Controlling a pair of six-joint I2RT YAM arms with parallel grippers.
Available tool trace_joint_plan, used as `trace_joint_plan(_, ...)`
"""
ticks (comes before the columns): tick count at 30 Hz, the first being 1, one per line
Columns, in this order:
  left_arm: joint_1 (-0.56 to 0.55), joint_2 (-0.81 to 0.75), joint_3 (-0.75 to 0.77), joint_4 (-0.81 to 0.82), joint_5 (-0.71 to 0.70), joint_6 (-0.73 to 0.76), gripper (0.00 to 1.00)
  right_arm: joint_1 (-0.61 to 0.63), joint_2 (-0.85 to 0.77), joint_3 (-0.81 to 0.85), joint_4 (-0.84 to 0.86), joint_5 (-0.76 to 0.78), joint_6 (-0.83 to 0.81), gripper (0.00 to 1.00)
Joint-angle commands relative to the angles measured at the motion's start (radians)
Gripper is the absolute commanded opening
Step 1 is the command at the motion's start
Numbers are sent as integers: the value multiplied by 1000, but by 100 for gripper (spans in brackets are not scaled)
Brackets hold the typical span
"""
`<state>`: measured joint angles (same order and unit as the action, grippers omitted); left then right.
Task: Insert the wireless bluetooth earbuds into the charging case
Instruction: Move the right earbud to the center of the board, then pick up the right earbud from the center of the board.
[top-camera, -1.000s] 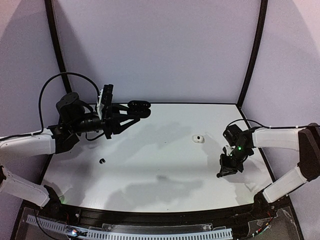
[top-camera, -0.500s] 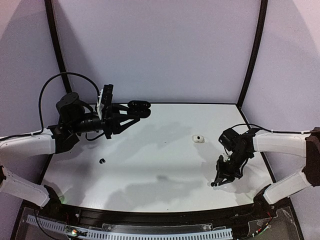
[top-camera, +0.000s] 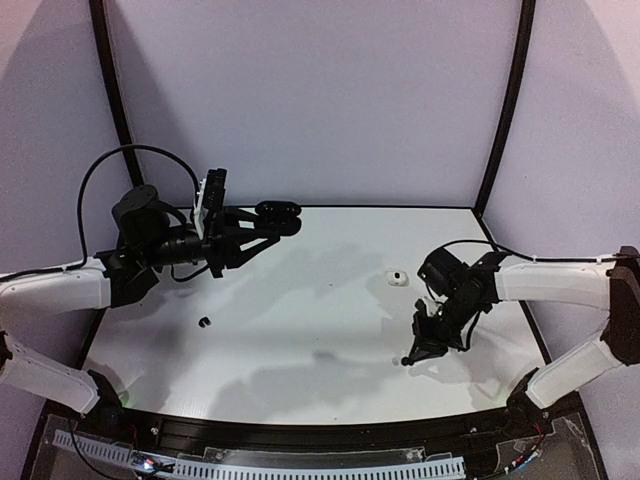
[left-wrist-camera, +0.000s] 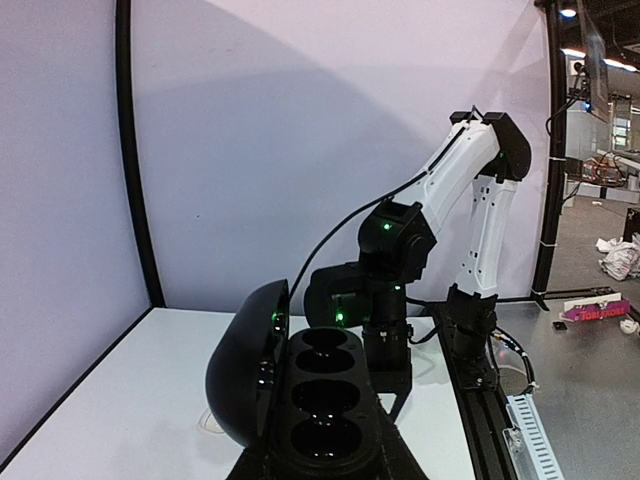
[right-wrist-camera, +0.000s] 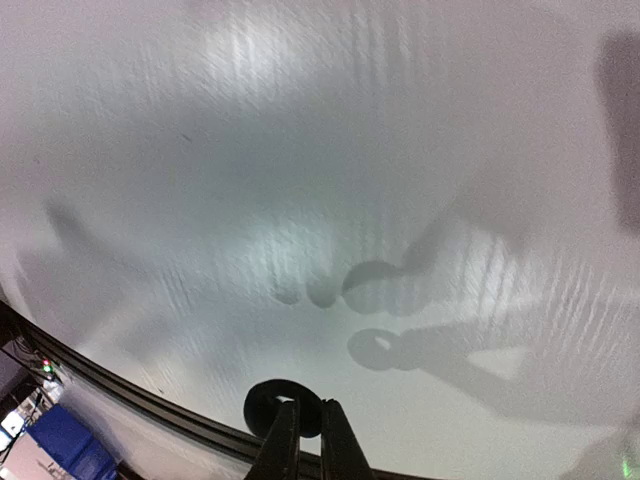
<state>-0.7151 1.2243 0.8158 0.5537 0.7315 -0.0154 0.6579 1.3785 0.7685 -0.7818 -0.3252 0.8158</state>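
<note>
My right gripper (top-camera: 409, 356) is clenched on a black earbud (right-wrist-camera: 266, 406), low over the front right of the table (top-camera: 300, 370). My left gripper (top-camera: 268, 226) grasps the charging case (left-wrist-camera: 322, 400), lid open, raised above the table's back left. A second black earbud (top-camera: 205, 322) lies on the table's left side. A small white object (top-camera: 397, 278), too small to identify, sits right of the table's centre.

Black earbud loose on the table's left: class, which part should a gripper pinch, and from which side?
Probably pinch the black earbud across its small body, from straight above: it is a low nub on the flat table, clear all round.
</note>
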Motion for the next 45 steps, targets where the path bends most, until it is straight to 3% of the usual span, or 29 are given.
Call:
trace_joint_plan(1, 6, -26, -29, 14, -33, 9, 1, 42, 12, 79, 154, 143, -22, 8)
trace_joint_plan(4, 6, -24, -30, 30, -39, 4, 1, 58, 28, 68, 271, 225, -16, 8)
trace_joint_plan(8, 6, -31, -27, 17, -40, 7, 1, 84, 136, 127, 249, 289, -24, 7)
trace_joint_plan(15, 6, -40, -27, -5, -41, 9, 1, 118, 198, 267, 133, 254, -324, 17)
trace_joint_plan(18, 6, -40, -27, -5, -40, 9, 1, 117, 183, 273, 74, 216, -550, 21)
trace_joint_plan(22, 6, -39, -24, -10, -31, 36, 1, 115, 157, 269, 59, 54, -948, 31)
trace_joint_plan(26, 6, -37, 0, -42, -32, 52, 1, 104, 161, 299, 90, 113, -1417, 31)
trace_joint_plan(28, 6, -42, 3, -48, -40, 52, 1, 90, 171, 278, 110, 88, -1546, 33)
trace_joint_plan(33, 6, -63, 5, -78, -44, 51, 1, 47, 234, 252, 147, 19, -1659, 38)
trace_joint_plan(38, 6, -65, 12, -101, -44, 64, 1, 43, 292, 265, 163, 43, -1687, 36)
trace_joint_plan(45, 6, -59, 22, -107, -41, 58, 1, 33, 260, 236, 128, 40, -1787, 37)
